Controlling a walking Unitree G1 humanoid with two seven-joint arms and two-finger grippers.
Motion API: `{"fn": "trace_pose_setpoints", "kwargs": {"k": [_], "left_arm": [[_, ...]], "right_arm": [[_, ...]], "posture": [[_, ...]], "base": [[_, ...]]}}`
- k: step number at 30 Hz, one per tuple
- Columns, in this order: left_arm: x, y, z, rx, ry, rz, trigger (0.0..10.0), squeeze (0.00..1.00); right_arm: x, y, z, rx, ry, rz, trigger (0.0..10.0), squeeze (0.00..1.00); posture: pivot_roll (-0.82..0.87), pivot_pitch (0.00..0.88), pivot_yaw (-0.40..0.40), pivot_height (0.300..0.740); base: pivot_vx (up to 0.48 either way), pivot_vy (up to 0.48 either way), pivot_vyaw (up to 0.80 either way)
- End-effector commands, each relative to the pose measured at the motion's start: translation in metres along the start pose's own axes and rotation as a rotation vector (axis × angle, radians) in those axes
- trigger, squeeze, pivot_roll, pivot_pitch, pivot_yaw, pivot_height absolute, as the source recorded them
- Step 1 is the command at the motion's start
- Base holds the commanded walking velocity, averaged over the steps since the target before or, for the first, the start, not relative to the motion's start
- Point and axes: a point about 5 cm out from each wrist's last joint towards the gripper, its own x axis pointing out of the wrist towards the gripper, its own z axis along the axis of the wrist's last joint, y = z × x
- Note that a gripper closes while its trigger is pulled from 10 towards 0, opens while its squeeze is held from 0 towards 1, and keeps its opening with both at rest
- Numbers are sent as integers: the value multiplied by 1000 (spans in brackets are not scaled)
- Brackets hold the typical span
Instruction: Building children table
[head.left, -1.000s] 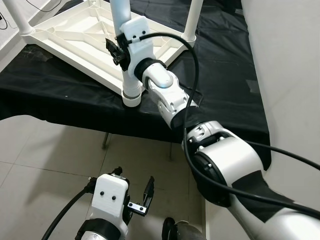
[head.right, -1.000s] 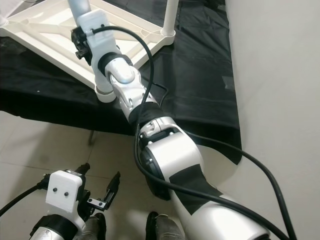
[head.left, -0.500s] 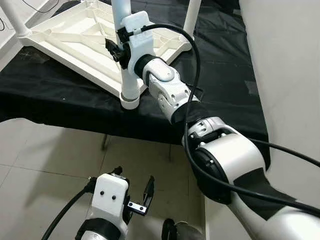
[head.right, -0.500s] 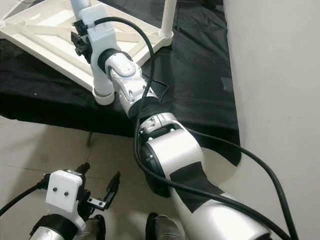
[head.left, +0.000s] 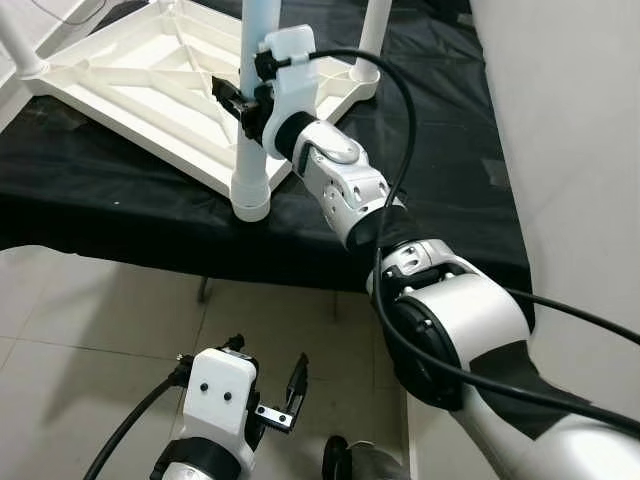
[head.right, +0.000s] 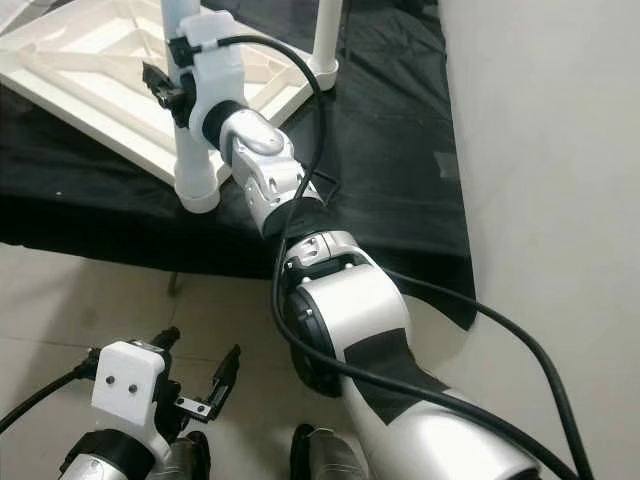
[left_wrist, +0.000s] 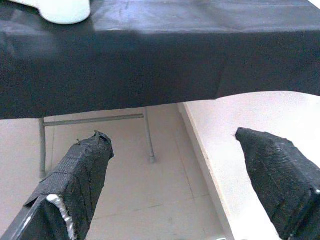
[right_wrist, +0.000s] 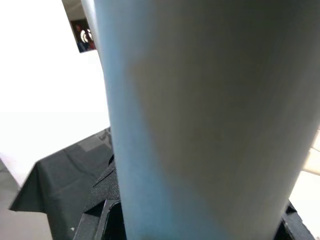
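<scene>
A white table leg (head.left: 251, 130) is held upright at the near corner of the upturned white tabletop (head.left: 130, 85), its socket end resting on the black cloth (head.left: 430, 150) of the work table; the leg is clamped between the black fingers of the right gripper (head.left: 243, 100), which are closed around its shaft above the socket; in the right wrist view the leg (right_wrist: 210, 110) is seen pressed close against the fingers (right_wrist: 102, 195); another leg (head.left: 370, 40) is seen standing at the far corner; the left gripper (head.left: 285, 395) hangs low over the tiled floor (head.left: 90, 310), its fingers (left_wrist: 75, 175) spread apart and grasping nothing.
</scene>
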Motion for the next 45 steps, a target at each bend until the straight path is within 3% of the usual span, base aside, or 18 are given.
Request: {"fn": "trace_pose_setpoints", "kwargs": {"k": [1,5,10,17,21,24,32,45], "left_arm": [[-1,1,-6,9,28,-1,10000,0],[-1,1,-6,9,28,-3,10000,0],[-2,0,-6,10,25,-5,10000,0],[-2,0,-6,10,25,-5,10000,0],[-1,0,-5,9,24,-5,10000,0],[-1,0,-5,9,22,-5,10000,0],[-1,0,-5,6,23,-1,10000,0],[-1,-1,-5,4,20,0,10000,0]], "right_arm": [[-8,11,-50,73,180,36,10000,0],[-9,13,-53,58,187,46,10000,0],[-12,7,-56,-24,177,-31,10000,0],[-9,10,-52,-144,165,-38,10000,0],[-9,18,-61,-280,233,-13,10000,0],[-11,19,-69,-309,286,-11,10000,0],[-14,21,-81,-164,351,-48,10000,0],[-14,17,-83,38,397,-140,10000,0]], "posture": [[90,301,-87,734],[90,301,-87,734],[89,296,-86,734],[89,296,-86,734],[89,296,-86,734],[88,295,-87,734],[87,299,-90,734],[84,305,-94,734]], "base": [[0,0,0],[0,0,0],[0,0,0],[0,0,0],[0,0,0],[0,0,0],[0,0,0],[0,0,0]]}}
